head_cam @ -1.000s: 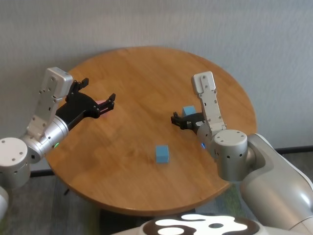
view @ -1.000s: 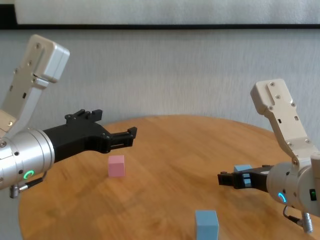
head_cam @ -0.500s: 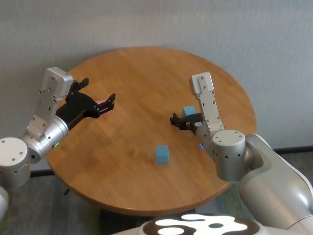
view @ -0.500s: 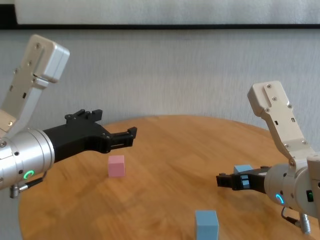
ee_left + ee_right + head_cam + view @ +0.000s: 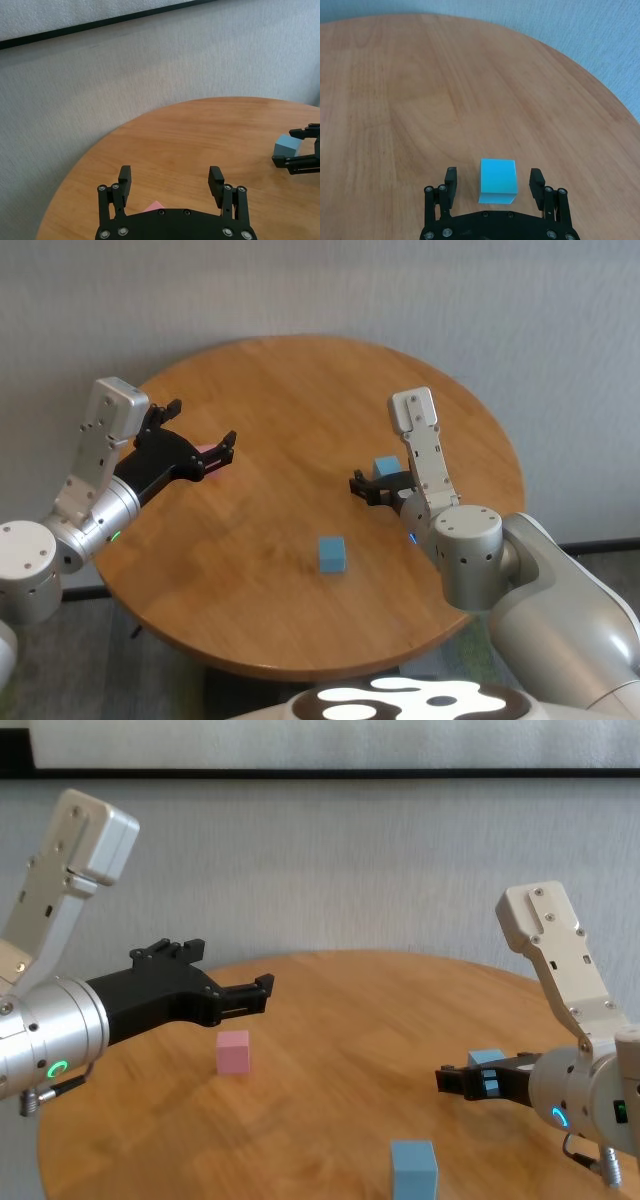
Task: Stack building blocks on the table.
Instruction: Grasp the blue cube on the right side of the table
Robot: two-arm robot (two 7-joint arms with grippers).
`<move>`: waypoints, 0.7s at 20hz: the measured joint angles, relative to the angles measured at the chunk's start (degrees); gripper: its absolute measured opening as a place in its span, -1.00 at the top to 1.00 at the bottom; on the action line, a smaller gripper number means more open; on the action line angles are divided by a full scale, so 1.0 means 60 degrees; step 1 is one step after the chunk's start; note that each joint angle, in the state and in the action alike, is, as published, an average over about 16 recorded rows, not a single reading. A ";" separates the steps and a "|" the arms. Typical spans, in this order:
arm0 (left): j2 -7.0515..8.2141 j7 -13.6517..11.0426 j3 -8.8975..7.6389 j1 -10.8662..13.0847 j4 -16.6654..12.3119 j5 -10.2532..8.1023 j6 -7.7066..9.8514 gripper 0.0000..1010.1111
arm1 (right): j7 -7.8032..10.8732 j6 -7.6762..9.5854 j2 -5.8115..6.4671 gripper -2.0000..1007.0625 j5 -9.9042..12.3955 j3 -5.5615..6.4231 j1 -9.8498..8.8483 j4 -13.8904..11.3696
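Resting on the round wood-plank table (image 5: 300, 390) before a grey textured wall (image 5: 320, 280), a light blue block (image 5: 498, 181) sits between the spread jaws of the right gripper (image 5: 494, 186), while the pink block (image 5: 232, 1051) lies below the spread jaws of the left gripper (image 5: 170, 183).

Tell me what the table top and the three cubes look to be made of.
Table: wood planks, honey-coloured, with visible grain and a low sheen. Pink cube, near light blue cube and far light blue cube: matte, plain, evenly coloured faces, probably foam or painted wood; the look leaves it open.

Table (image 5: 300, 400) w/ 3 blocks (image 5: 332, 553)
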 joint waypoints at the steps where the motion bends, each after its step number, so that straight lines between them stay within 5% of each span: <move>1: 0.0000 0.0000 0.0000 0.0000 0.0000 0.0000 0.0000 -0.98 | 0.0001 -0.0001 0.0001 -0.78 0.0003 0.0000 0.0000 -0.0002; 14: 0.0000 0.0000 0.0000 0.0000 0.0000 0.0000 0.0000 -0.98 | 0.0005 -0.0012 0.0013 -0.01 0.0036 -0.0004 -0.0008 -0.0026</move>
